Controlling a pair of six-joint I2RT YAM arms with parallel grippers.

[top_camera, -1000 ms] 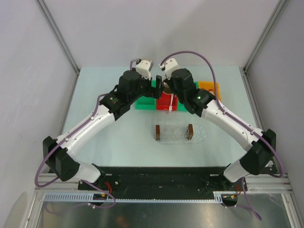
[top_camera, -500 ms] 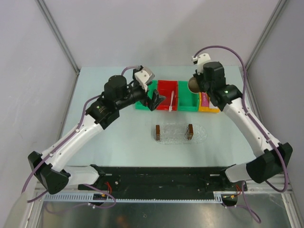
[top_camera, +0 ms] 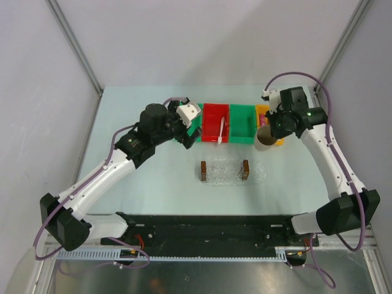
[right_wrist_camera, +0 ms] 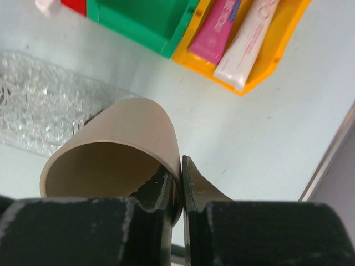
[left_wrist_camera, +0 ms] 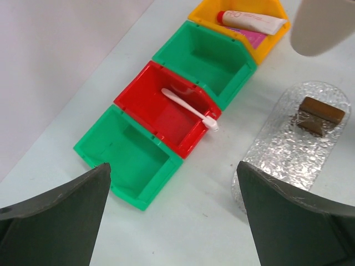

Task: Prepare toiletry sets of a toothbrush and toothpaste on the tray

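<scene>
The white toothbrush [top_camera: 219, 130] [left_wrist_camera: 188, 107] lies in the red bin [top_camera: 210, 115] [left_wrist_camera: 158, 108], its head sticking over the front wall. A magenta toothpaste [right_wrist_camera: 217, 25] [left_wrist_camera: 255, 38] lies in the yellow bin [right_wrist_camera: 277, 52] [left_wrist_camera: 208, 8] beside a white tube [right_wrist_camera: 249, 41]. The clear bumpy tray [top_camera: 223, 173] [left_wrist_camera: 283, 155] [right_wrist_camera: 39, 105] with brown end handles sits in front of the bins and holds nothing. My left gripper [top_camera: 191, 136] [left_wrist_camera: 172, 166] hangs open above the table in front of the left green bin [left_wrist_camera: 130, 152]. My right gripper [top_camera: 269, 130] [right_wrist_camera: 180, 163] is shut on the wall of a beige cup [top_camera: 265, 136] [right_wrist_camera: 111, 141].
Four bins stand in a row at the back: green, red, green [top_camera: 242, 119] [left_wrist_camera: 208, 52], yellow. The beige cup hangs just in front of the yellow bin, right of the tray. Metal frame posts rise at the table's back corners.
My right arm has carried the cup from the middle of the bin row rightward and forward to the front of the yellow bin. The left arm has barely moved, staying near the left green bin.
</scene>
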